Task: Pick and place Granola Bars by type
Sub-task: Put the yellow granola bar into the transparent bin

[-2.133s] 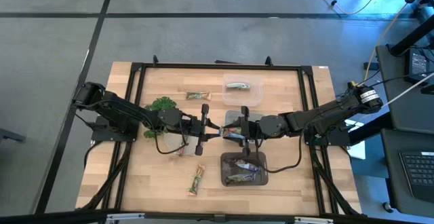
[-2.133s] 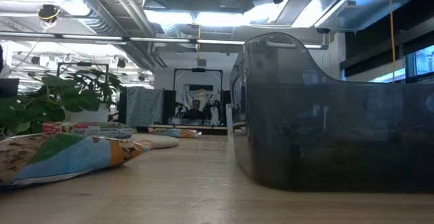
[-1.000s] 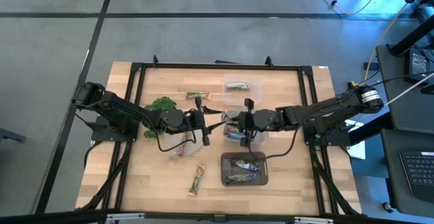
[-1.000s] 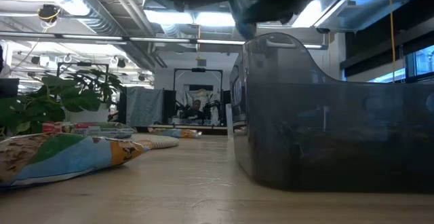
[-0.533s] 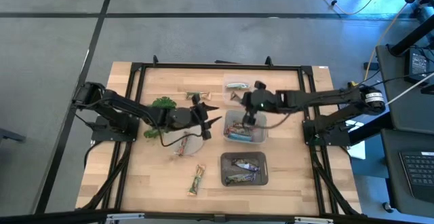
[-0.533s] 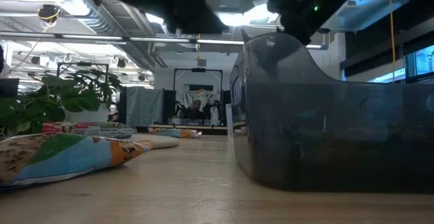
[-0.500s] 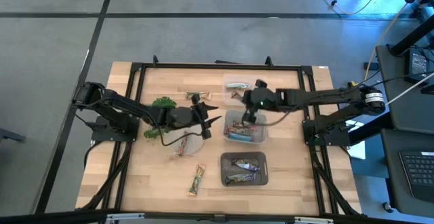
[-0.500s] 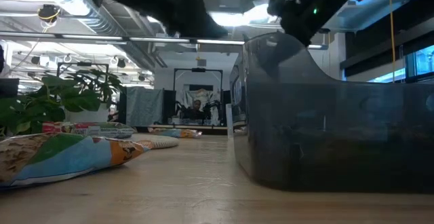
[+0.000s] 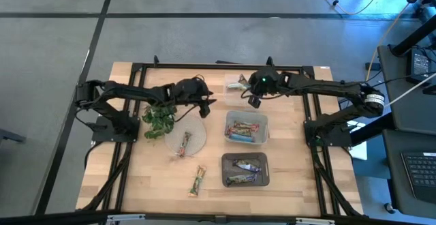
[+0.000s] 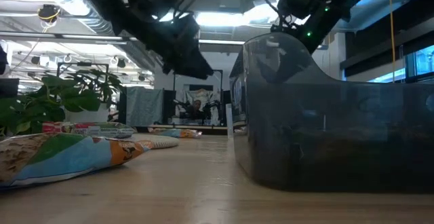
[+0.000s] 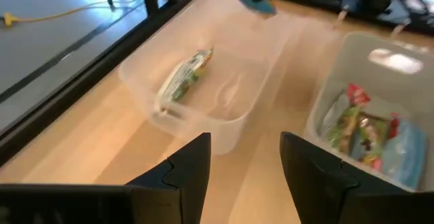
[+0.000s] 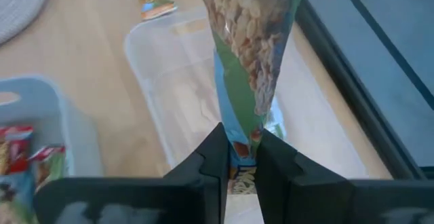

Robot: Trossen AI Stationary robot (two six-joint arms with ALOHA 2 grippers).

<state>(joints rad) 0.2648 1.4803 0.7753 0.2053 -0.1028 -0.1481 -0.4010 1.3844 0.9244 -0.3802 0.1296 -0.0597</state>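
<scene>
Right end effector [image 12: 239,157] clamps granola bar [image 12: 252,68] above clear bin [image 12: 178,81]; left end effector [image 11: 244,157] open, empty, near same bin.

Three bins [image 9: 246,127] right of disc [image 9: 186,138]

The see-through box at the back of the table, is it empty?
No. The clear box has one green-wrapped bar lying inside. The right gripper holds another bar above it, not yet dropped in.

Both arms [image 9: 129,94] look matte black, with flat, angular dark fingers [image 11: 192,170].
</scene>
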